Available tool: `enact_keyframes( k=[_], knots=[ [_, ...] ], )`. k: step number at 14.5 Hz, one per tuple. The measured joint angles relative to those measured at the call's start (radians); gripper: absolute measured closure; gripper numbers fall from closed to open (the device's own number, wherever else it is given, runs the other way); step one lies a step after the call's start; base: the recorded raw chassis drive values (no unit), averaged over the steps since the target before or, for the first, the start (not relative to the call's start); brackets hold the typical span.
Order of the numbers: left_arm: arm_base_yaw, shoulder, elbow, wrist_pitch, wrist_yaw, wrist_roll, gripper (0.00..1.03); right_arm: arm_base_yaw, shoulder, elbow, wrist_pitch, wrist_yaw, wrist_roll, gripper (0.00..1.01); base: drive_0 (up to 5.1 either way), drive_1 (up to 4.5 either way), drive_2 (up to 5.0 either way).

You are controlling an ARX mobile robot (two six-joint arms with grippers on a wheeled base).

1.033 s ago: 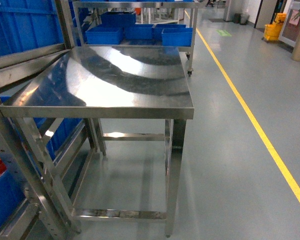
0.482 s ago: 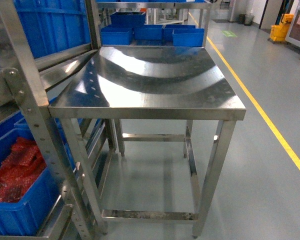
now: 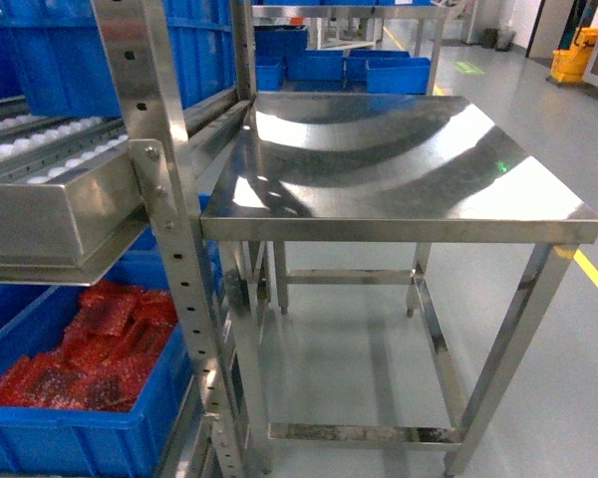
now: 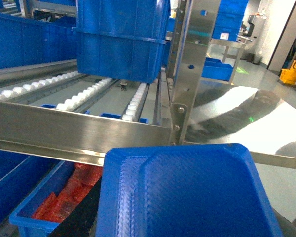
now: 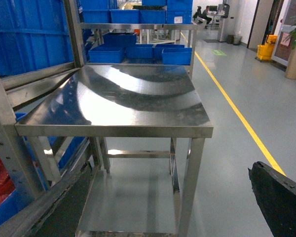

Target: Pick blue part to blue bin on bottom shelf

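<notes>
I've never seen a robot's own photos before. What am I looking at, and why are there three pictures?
The robot rolls on wheels and carries three cameras. One sits up high, looking forward at a shiny steel table beside a metal rack. Low in the rack sits a blue bin full of red parts. Above it is a shelf with little white rollers. The other two cameras ride on its arms. The left one looks over a blue tray close to the lens; whether its fingers hold it, I can't tell. The right one sees the same table, with nothing on top.

Blue part (image 4: 187, 197), moulded tray-like, close before left wrist camera, seemingly held
</notes>
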Motion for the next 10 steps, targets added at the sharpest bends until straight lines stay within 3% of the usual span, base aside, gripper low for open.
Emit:
enact_keyframes(
  k=[1,10],
  knots=[
    [0.0,-0.001,0.0,-0.001,0.0,0.0,0.59,0.0,0.0,0.0,-0.004,0.0,0.0,0.03,-0.1,3.92,-4.0],
    [0.0,-0.001,0.0,0.001,0.0,0.0,0.59,0.0,0.0,0.0,-0.003,0.0,0.0,0.03,-4.8,3.56,1.4]
  ],
)
